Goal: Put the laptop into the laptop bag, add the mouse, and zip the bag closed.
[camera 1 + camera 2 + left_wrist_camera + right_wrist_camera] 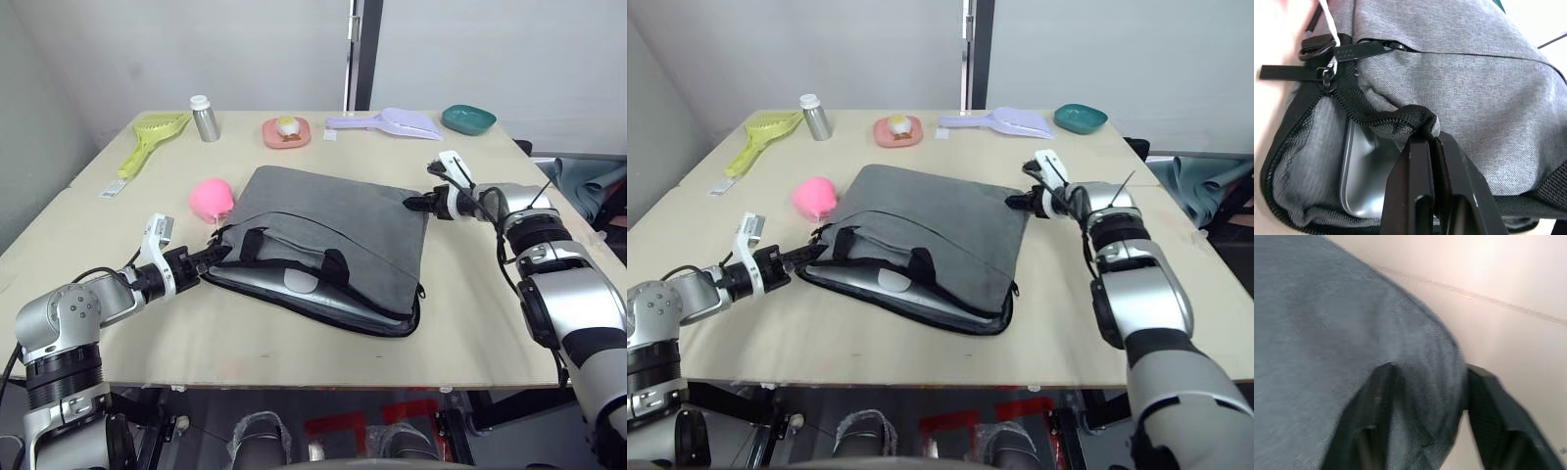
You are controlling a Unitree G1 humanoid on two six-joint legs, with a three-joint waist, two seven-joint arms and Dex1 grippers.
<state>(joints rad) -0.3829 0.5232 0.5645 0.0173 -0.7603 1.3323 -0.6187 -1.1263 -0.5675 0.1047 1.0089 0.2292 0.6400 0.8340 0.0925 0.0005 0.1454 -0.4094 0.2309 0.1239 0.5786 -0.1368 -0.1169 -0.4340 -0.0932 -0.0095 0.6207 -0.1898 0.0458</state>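
Observation:
The grey laptop bag [333, 225] lies flat mid-table, its near long side unzipped. Inside the gap the silver laptop [1364, 181] shows, and a small white oval on it looks like the mouse [300, 284]. My left gripper [217, 253] is at the bag's near left corner, shut on the upper lip of the opening, beside the black zipper pulls [1327, 73]. My right gripper [409, 204] is at the far right corner. In the right wrist view the corner's fabric bunches between its two fingers [1371, 401].
A pink plush toy [212, 197] sits just left of the bag. Along the far edge stand a yellow-green scoop [152, 132], a metal bottle [205, 118], a pink plate [286, 131], a lilac scoop [392, 122] and a teal bowl [468, 118].

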